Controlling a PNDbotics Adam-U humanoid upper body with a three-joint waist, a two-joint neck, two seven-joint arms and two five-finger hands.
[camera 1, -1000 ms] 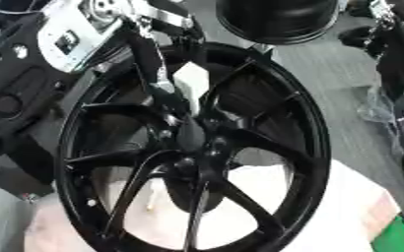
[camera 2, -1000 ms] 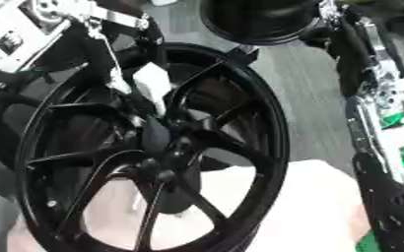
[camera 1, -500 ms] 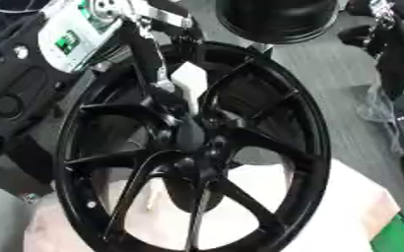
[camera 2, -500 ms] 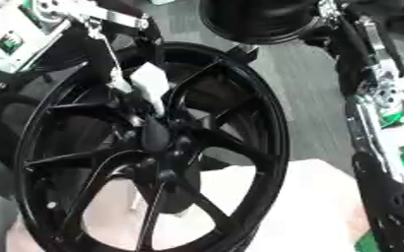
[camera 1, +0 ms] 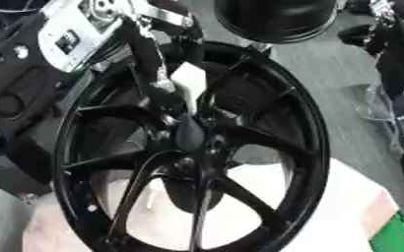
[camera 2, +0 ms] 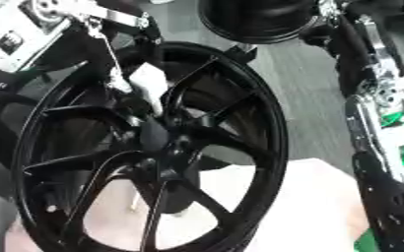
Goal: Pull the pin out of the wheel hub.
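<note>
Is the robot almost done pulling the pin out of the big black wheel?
Not yet, it seems. Done: the left hand has reached into the wheel, its fingers down at the hub. In hand: those fingers sit among the spokes beside a small white piece; whether they grip the pin is hidden. Left: no pin shows clear of the hub, so the pulling remains. The right arm hangs alongside, its hand in view.
</note>
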